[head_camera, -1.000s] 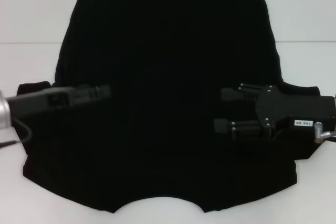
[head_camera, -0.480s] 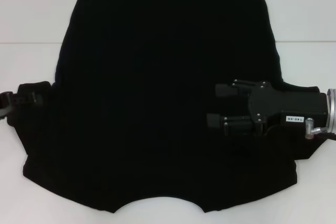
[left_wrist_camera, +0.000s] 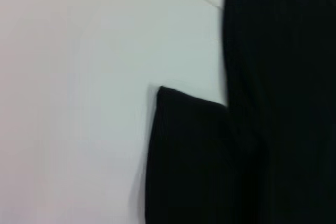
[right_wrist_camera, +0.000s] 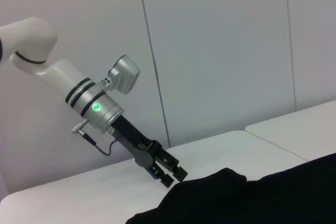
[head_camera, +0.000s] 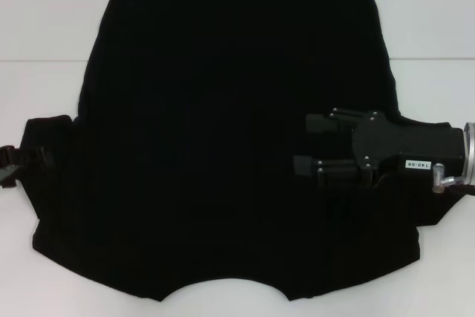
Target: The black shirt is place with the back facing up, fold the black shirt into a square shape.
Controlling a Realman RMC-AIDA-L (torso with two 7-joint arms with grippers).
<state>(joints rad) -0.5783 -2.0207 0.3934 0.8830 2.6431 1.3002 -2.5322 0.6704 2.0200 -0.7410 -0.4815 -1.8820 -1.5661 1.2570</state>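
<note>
The black shirt [head_camera: 223,124] lies spread flat on the white table [head_camera: 44,27], neckline nearest me and hem at the far side. My right gripper [head_camera: 310,144] hovers over the shirt's right part near the right sleeve, pointing left, open and empty. My left gripper [head_camera: 22,161] is at the far left edge, beside the left sleeve [head_camera: 48,135]. It also shows in the right wrist view [right_wrist_camera: 170,176], its fingers apart and holding nothing, just beyond the shirt's edge [right_wrist_camera: 226,192]. The left wrist view shows the sleeve [left_wrist_camera: 194,156] against the shirt's body [left_wrist_camera: 283,77].
A seam between table sections [head_camera: 37,60] runs across behind the sleeves. White table surface shows to the left [left_wrist_camera: 79,103] and right [head_camera: 438,35] of the shirt. White wall panels [right_wrist_camera: 220,51] stand behind the table.
My left gripper has drawn back leftward, off the shirt's left part to the left edge of view. My right gripper has shifted slightly left over the shirt and stays open.
</note>
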